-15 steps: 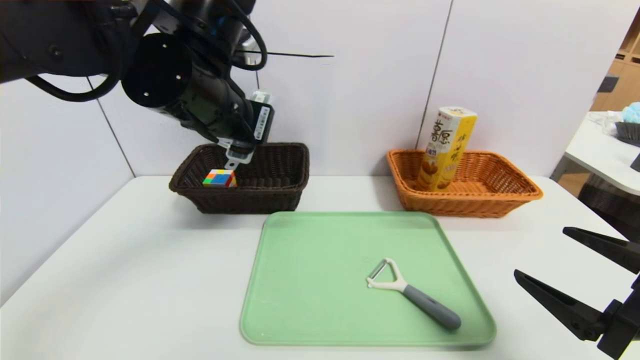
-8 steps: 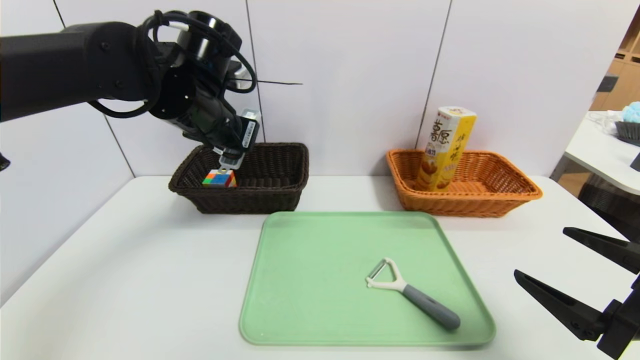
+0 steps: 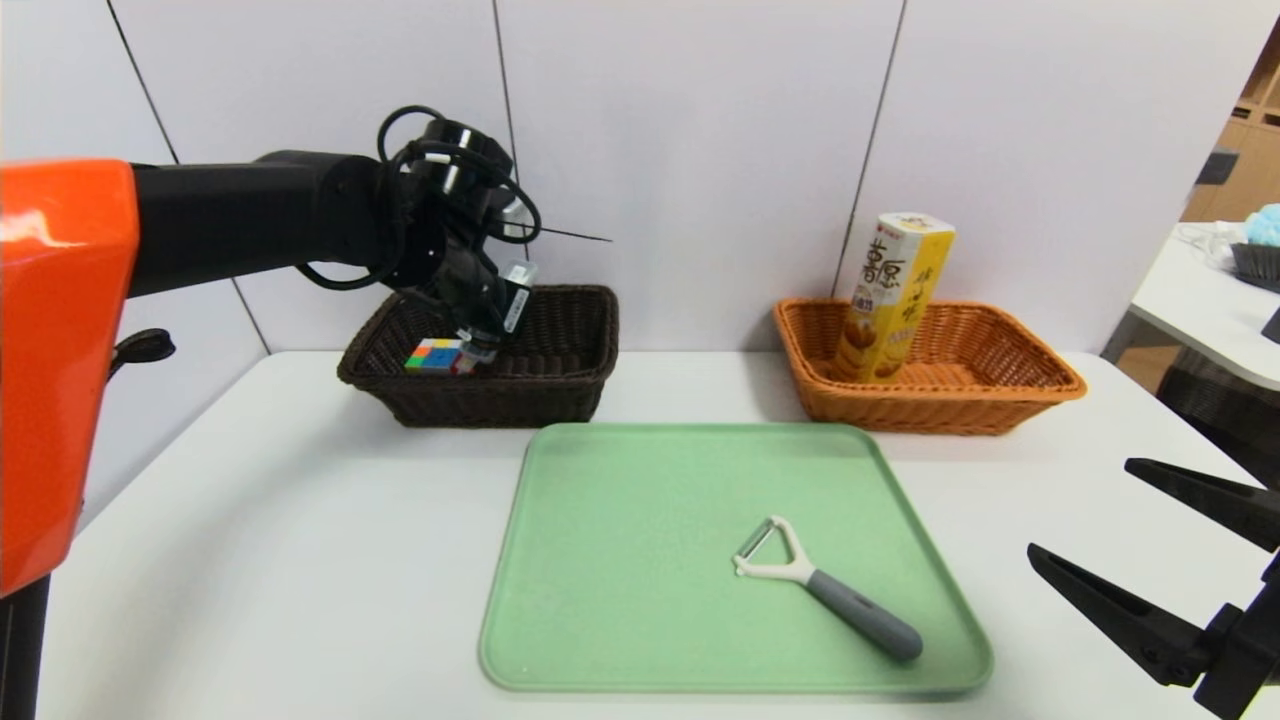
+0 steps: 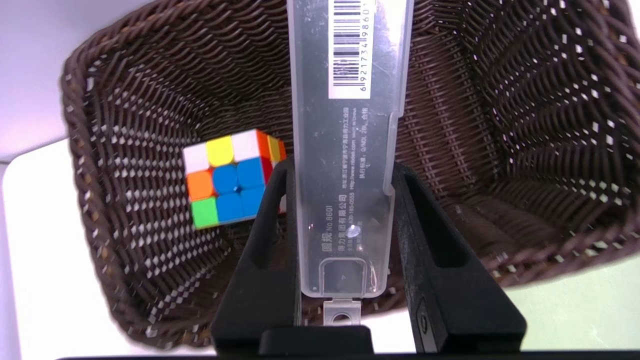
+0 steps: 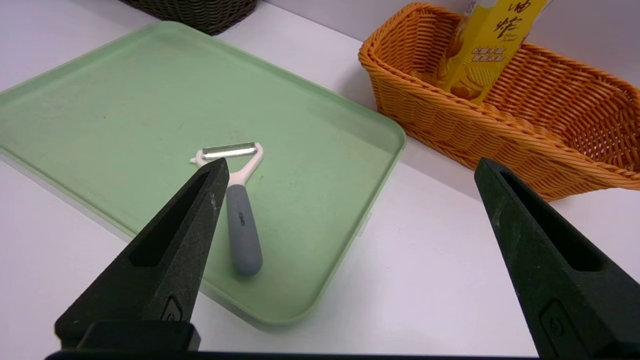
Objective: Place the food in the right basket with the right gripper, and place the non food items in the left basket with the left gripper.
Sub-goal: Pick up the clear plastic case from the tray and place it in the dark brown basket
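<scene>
So the left gripper is down inside the dark brown basket, fingers clamped on both sides of a clear plastic case with a barcode sticker, right beside the colorful puzzle cube already sitting in there. Over on the right, the right gripper hangs above the table edge with its fingers spread wide and nothing in them, while the peeler lies on the green tray and the yellow snack box stands in the orange basket.

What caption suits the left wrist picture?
Left gripper holds a clear plastic case over the dark basket, cube inside.
</scene>
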